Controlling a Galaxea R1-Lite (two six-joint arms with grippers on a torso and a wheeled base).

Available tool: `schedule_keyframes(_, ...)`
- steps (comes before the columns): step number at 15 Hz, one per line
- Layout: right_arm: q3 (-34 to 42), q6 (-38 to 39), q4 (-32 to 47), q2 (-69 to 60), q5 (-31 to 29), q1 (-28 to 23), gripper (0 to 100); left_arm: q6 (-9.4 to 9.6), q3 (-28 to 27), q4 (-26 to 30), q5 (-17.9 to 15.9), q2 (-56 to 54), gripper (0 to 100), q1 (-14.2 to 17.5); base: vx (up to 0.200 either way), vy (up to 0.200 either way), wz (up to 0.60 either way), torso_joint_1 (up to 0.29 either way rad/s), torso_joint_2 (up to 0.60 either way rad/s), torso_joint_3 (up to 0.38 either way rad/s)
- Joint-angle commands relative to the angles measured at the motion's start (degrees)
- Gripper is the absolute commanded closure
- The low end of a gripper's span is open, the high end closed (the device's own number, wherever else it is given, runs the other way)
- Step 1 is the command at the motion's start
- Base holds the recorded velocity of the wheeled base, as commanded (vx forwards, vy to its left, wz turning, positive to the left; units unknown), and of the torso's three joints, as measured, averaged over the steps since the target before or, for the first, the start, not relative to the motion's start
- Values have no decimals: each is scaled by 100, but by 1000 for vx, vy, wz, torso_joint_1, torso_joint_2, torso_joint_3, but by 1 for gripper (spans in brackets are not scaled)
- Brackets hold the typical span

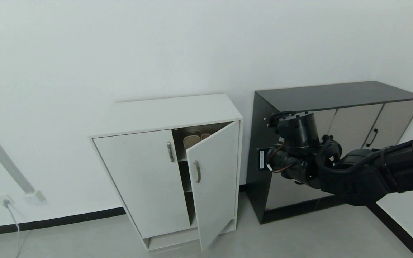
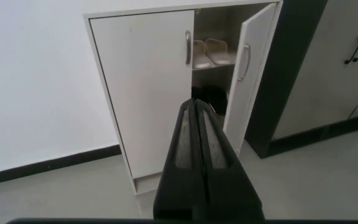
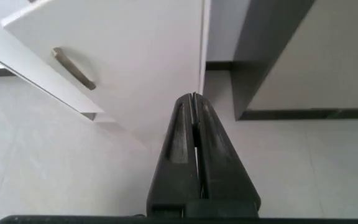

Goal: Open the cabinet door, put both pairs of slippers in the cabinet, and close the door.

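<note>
The white cabinet (image 1: 177,111) has its left door (image 1: 143,179) shut and its right door (image 1: 215,179) standing partly open. A beige pair of slippers (image 2: 213,53) lies on the upper shelf, and a dark pair (image 2: 209,98) sits on the shelf below. My left gripper (image 2: 196,102) is shut and empty, some way in front of the gap between the doors. My right gripper (image 3: 195,96) is shut and empty too, close to the outer face of the open door (image 3: 135,56), off to the side of its handle (image 3: 73,68). The right arm (image 1: 335,168) comes in from the right.
A dark cabinet (image 1: 335,96) with grey doors stands right beside the white one. Bare grey floor (image 1: 299,236) lies in front of both. A wall socket with a cable (image 1: 7,204) is at the lower left.
</note>
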Motion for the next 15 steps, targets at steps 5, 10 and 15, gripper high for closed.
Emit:
schedule_keyframes(5, 234, -7, -223, -15, 43, 12, 100, 0, 0, -1, -6, 2, 100, 0, 0, 0, 480, 6, 4, 2)
schedule_keyframes(10, 621, -42, -426, -24, -1, 12, 100, -9, 0, -1, 3, 2, 100, 0, 0, 0, 0, 0, 0, 0)
schedule_keyframes(15, 1412, -341, -1340, -103, 157, 12, 100, -9, 0, -1, 3, 2, 100, 0, 0, 0, 0, 0, 0, 0)
